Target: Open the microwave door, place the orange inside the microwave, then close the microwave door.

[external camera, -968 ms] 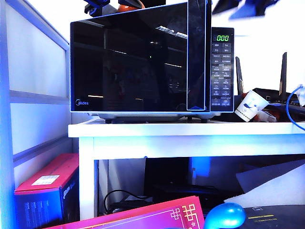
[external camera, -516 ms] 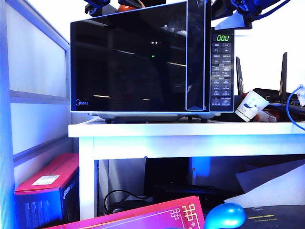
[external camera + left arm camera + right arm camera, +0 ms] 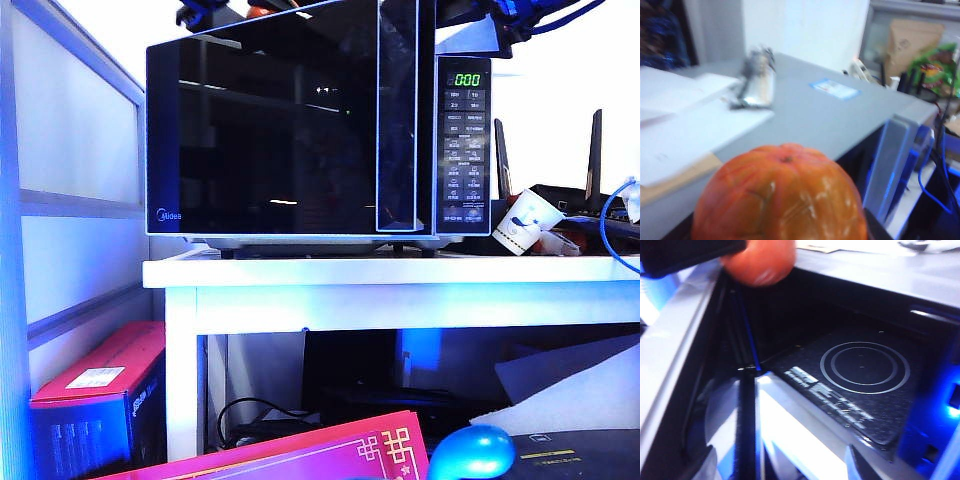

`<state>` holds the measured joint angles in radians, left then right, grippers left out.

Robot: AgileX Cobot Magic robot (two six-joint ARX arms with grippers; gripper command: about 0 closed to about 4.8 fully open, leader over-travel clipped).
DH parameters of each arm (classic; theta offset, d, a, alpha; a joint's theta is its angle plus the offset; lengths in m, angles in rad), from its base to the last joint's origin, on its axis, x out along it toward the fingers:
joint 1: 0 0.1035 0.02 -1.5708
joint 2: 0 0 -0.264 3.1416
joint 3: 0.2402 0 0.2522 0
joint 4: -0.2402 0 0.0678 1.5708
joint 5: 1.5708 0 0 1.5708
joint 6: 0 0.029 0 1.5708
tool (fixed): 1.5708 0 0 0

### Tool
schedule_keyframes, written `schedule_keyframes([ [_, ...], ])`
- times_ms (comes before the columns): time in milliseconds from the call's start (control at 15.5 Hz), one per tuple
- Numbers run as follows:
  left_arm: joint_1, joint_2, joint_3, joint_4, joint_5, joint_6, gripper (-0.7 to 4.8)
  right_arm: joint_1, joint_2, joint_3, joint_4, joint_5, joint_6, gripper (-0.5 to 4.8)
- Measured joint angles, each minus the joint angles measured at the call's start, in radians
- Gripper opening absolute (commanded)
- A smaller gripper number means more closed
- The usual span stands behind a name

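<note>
Orange (image 3: 780, 195) gripped in left hand (image 3: 215, 12) above microwave (image 3: 300, 130) (door ajar); right hand (image 3: 490, 25) unclear.

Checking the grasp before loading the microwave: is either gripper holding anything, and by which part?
The left gripper holds the orange by its sides, stem end up. Whether the right gripper holds anything is unclear.

The microwave door (image 3: 270, 130) is glossy black glass with a thin silver rim. The orange (image 3: 780, 197) has slightly ribbed, scuffed skin.
</note>
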<state>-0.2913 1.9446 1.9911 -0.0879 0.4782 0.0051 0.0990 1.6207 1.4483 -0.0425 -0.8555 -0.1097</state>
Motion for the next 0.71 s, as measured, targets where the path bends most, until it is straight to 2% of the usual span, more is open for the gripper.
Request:
schedule_keyframes([
  [258, 0.002, -0.053, 0.001, 0.041, -0.002, -0.006, 1.82, 0.034, 0.001, -0.003, -0.013, -0.051, 0.003, 3.35],
  [387, 0.002, -0.054, 0.000, 0.031, 0.002, -0.041, 1.82, 0.069, 0.004, -0.004, -0.025, -0.079, 0.003, 3.35],
  [710, 0.002, -0.055, -0.001, 0.010, 0.096, -0.086, 1.82, 0.130, -0.001, 0.000, 0.008, -0.131, 0.028, 3.35],
])
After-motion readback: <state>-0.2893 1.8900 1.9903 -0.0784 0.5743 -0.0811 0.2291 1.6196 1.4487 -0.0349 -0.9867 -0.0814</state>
